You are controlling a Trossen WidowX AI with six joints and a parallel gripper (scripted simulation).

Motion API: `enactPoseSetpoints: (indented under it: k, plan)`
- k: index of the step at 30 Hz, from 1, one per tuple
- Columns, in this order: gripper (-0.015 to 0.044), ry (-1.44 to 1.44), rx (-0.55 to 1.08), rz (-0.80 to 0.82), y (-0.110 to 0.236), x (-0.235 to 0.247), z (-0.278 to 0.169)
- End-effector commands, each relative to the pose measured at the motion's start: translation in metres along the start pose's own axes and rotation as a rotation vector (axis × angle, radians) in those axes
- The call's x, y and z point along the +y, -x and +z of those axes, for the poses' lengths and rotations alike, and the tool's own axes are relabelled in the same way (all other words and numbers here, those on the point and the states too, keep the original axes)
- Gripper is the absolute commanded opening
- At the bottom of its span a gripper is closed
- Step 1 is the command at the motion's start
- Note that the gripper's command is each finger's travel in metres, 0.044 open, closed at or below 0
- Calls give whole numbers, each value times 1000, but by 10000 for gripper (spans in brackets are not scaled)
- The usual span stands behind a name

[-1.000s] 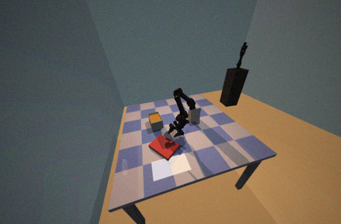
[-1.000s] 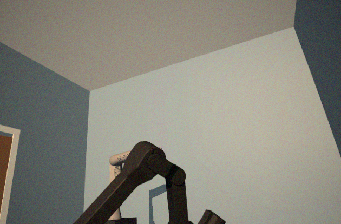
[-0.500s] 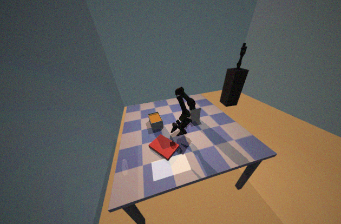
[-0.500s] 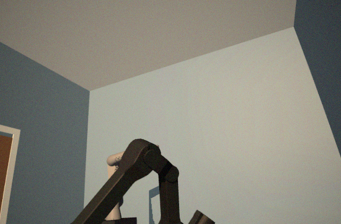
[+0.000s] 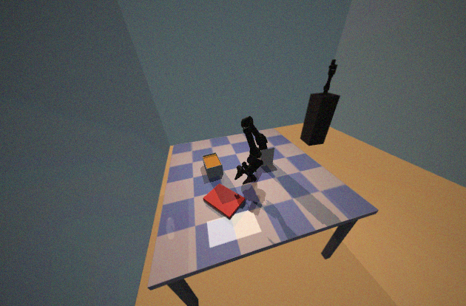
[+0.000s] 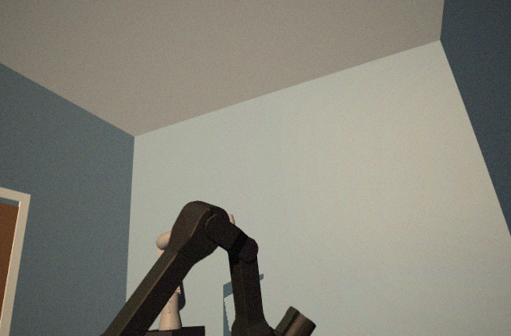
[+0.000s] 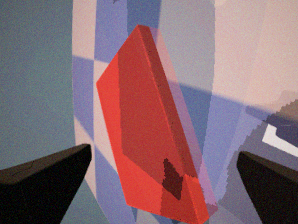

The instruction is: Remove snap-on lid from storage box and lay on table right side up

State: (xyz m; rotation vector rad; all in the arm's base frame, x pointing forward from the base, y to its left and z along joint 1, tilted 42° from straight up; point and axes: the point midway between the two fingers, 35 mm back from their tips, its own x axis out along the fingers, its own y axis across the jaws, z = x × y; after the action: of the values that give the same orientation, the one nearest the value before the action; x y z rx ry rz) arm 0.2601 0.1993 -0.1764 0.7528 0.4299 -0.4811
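Note:
The red lid (image 5: 223, 199) (image 7: 148, 136) lies flat on the checkered table (image 5: 306, 185), in front of the arm. The storage box (image 5: 213, 165), grey with an orange inside, stands open at the back left of the table, apart from the lid. My gripper (image 5: 244, 177) (image 7: 164, 155) is open and empty, and hangs above the lid's far side. In the wrist view both dark fingers sit wide apart at the bottom corners, with the lid between and below them. The exterior view shows only the arm's upper links (image 6: 214, 260) against the wall.
A small grey block (image 5: 268, 157) stands beside the arm's base. A bright white patch (image 5: 232, 229) lies on the table in front of the lid. A black pedestal (image 5: 319, 118) with a dark figure stands on the floor behind the table.

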Motion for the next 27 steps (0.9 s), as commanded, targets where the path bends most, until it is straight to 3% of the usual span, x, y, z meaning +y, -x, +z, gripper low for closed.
enactPoseSetpoints:
  k: [1, 27]
  plan:
    - [440, -12, -3, 7, 9, 8, 1]
    - [440, -13, 0, 5, 55, 33, 0]
